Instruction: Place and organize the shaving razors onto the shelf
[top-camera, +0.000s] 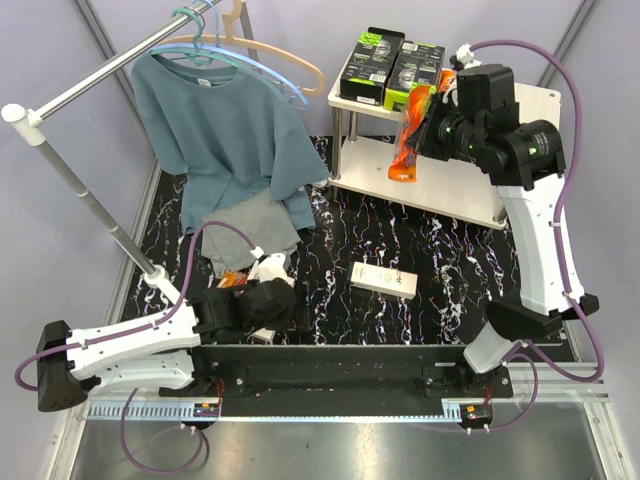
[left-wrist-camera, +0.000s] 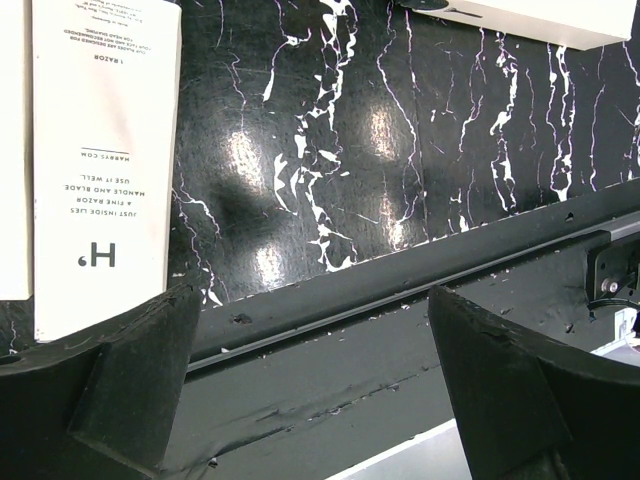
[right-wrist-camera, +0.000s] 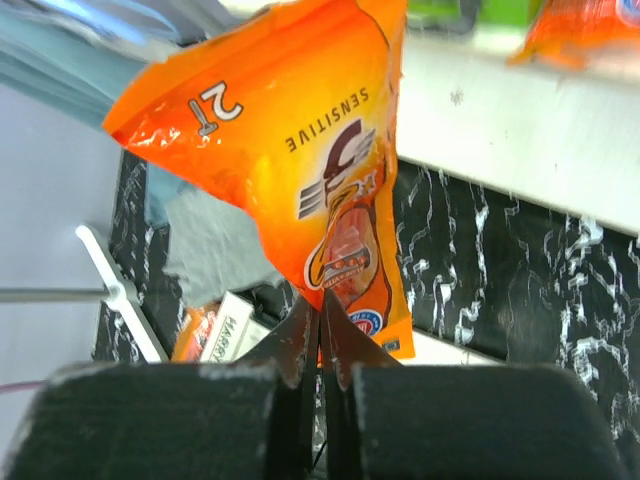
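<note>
The orange razor pack (top-camera: 411, 135) hangs at the front edge of the shelf (top-camera: 537, 100), pinched by one thin edge between the tightly closed fingers of the right end effector (right-wrist-camera: 320, 338). It hangs crosswise to that end effector. From above, its long axis slants from the upper board (top-camera: 345, 100), just beside the two black-and-lime boxes (top-camera: 392, 66), down across the lower board (top-camera: 440, 195). How high it hangs over either board I cannot tell. In my judgement the coming move turns on that slant: the pack needs swinging level with a board before release, or it may tip off the edge. The upper board is taken on the boxes' side, and the wrist view shows what looks like another orange pack (right-wrist-camera: 585, 25) lying on it. The lower board shows bare surface beneath the held pack, though the upper board overhangs much of it, so entry would have to come from the front. The right arm is plainly the nearer one to the shelf. Well in front of the shelf a white Harry's box (top-camera: 385, 279) lies flat on the counter (top-camera: 400, 235). Farther from the shelf, the left end effector (left-wrist-camera: 312, 298) sits low over the counter, fingers spread wide and holding nothing, with a second white box (left-wrist-camera: 100, 160) just beside one finger.
</note>
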